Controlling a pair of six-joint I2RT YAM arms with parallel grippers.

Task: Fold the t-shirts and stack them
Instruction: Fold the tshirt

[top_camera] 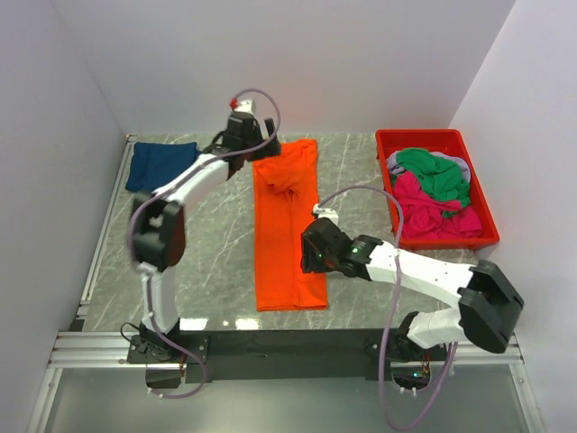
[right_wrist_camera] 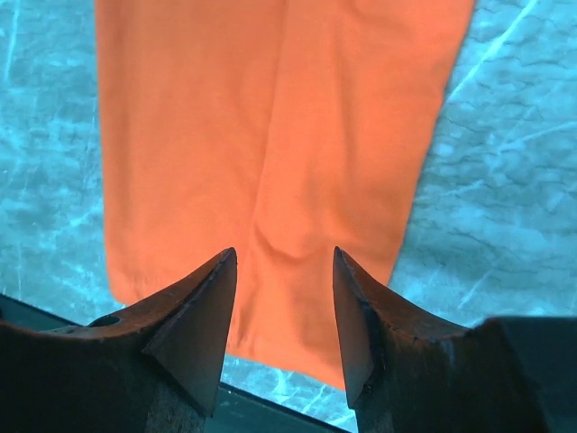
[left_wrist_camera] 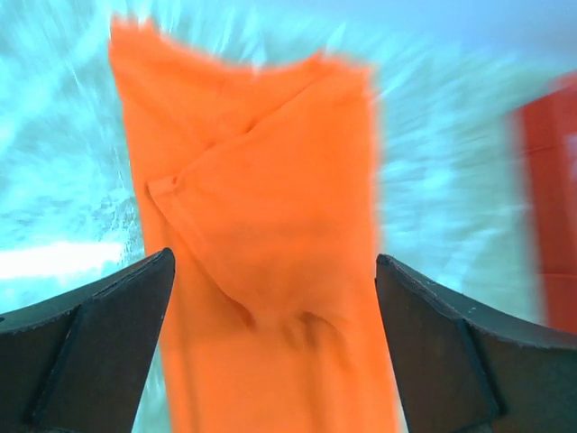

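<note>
1. Orange t-shirt [top_camera: 287, 234] lies flat on the marble table [top_camera: 216, 253], folded into a long strip.
2. Right gripper [right_wrist_camera: 283, 257] hovers part-open and empty over the strip's near hem. Bare table lies either side of its fingers.
3. Left gripper [left_wrist_camera: 275, 262] is spread wide and grips nothing. The strip's rumpled far end shows between its fingers.
4. A folded navy t-shirt [top_camera: 160, 164] lies left of the left fingers, and a red bin [top_camera: 419, 133] sits well to their right.

Left hand [left_wrist_camera: 275, 262] gapes wide, reaching far forward; right hand [right_wrist_camera: 284, 257] sits narrowly parted.
</note>
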